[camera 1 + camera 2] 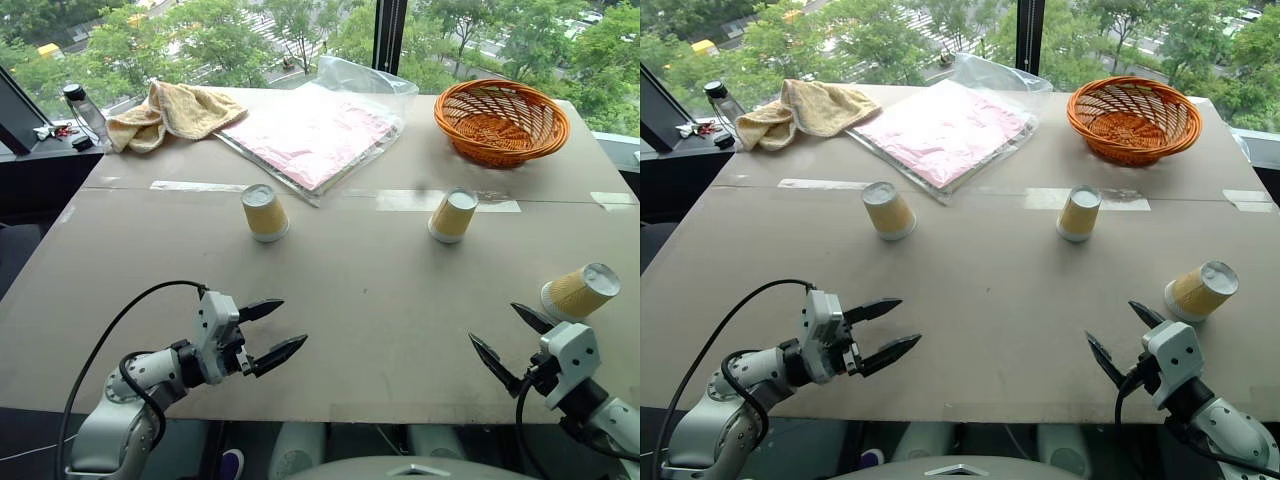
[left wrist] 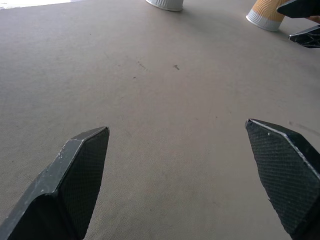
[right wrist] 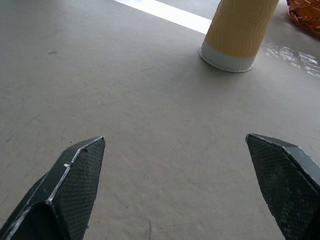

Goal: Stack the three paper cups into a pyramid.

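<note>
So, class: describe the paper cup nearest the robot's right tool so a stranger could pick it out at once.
Start at the orange wicker basket at the table's far right corner and come toward the robot along the right edge. There, just beyond the open right tool, stands the cup. The other two cups stand mid-table by the tape strips; this one stands apart near the edge.
</note>
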Controlling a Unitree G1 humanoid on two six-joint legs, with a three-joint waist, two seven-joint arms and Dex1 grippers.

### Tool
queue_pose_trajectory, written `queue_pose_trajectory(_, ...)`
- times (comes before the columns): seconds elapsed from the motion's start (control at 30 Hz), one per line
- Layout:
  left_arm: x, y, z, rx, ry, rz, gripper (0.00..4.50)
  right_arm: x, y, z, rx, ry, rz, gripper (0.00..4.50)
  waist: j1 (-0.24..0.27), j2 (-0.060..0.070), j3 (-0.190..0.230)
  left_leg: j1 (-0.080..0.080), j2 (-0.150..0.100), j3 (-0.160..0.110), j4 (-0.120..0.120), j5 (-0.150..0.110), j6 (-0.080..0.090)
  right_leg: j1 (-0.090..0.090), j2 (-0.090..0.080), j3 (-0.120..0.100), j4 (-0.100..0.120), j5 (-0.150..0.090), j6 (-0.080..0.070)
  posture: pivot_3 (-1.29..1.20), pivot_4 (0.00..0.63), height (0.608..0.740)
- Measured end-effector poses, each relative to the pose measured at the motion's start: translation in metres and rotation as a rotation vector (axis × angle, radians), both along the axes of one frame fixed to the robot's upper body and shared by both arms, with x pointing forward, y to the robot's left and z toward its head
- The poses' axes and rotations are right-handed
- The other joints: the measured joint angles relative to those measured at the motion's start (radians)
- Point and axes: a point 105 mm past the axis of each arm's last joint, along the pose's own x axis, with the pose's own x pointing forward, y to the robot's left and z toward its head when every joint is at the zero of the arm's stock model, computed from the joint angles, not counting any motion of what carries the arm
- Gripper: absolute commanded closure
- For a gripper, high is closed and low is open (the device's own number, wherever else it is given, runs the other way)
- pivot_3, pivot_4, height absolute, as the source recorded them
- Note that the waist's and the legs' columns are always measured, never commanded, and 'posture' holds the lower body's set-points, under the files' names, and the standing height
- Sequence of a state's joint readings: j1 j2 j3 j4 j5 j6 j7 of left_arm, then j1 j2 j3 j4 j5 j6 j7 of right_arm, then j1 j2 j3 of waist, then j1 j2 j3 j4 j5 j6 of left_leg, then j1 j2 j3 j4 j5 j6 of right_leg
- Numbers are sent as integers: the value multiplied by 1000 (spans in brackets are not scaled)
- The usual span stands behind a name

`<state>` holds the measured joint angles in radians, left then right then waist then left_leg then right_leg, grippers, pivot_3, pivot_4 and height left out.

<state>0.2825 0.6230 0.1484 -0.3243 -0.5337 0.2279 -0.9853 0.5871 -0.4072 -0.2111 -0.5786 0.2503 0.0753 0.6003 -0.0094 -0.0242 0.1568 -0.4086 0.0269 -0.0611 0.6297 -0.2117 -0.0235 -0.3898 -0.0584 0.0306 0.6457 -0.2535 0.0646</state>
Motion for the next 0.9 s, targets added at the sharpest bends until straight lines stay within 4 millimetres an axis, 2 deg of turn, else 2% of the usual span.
queue_pose_trajectory(0.13, 6, 0, 4, -24, -12, 6, 0, 9, 5, 5, 20, -31, -12, 53, 0, 0, 0, 0, 0, 0, 0, 0, 0, 0, 0, 0, 0, 0, 0, 0, 150, 740)
queue_pose_trajectory(0.23, 20, -2, 14, -71, -60, 29, 0, 25, 16, 23, 52, -113, -17, 53, -2, 0, 0, 1, 0, 0, 0, 0, 0, 0, 0, 0, 0, 0, 0, 0, 150, 740)
queue_pose_trajectory(0.3, 21, -2, 16, -80, -70, 31, 0, 33, 16, 34, 48, -158, -40, 53, -2, 0, -1, 0, 0, 0, 0, 0, 0, 0, 0, 0, 0, 0, 0, 0, 150, 740)
queue_pose_trajectory(0.4, 21, -2, 14, -95, -70, 29, 0, 39, 9, 40, 25, -192, -97, 53, 1, 0, -1, -1, 0, -1, 0, 0, 0, 0, 1, 0, 0, 0, 0, 0, 150, 740)
queue_pose_trajectory(0.5, 13, -9, 19, -97, -108, -69, 0, 44, -11, 45, -24, -243, -223, 53, 1, 1, -1, -2, -1, 0, 0, 0, 0, -1, 0, 0, 0, 0, 0, 0, 150, 740)
queue_pose_trajectory(0.6, -6, -30, 30, -102, -148, -296, 0, 45, -49, 61, -124, -330, -435, 53, 0, 1, -1, -1, -1, 0, 0, 0, 0, 0, 0, 0, 0, 0, 0, 0, 150, 740)
queue_pose_trajectory(0.67, -8, -36, 34, -107, -162, -340, 0, 45, -57, 63, -148, -341, -478, 53, 1, 2, -1, 0, 0, 0, 0, 0, 0, 0, 1, 0, 0, 0, 0, 0, 150, 740)
queue_pose_trajectory(0.8, -7, -50, 45, -100, -202, -451, 0, 42, -84, 58, -161, -300, -616, 53, -1, 4, -3, 0, 0, 0, 0, 0, 0, 0, 1, 0, 0, 0, 0, 0, 150, 740)
queue_pose_trajectory(0.9, -6, -54, 51, -108, -213, -479, 0, 39, -93, 48, -88, -231, -672, 53, -6, 4, -3, 0, 0, 0, 0, 0, 0, 0, 1, 1, 0, 0, 0, 0, 150, 740)
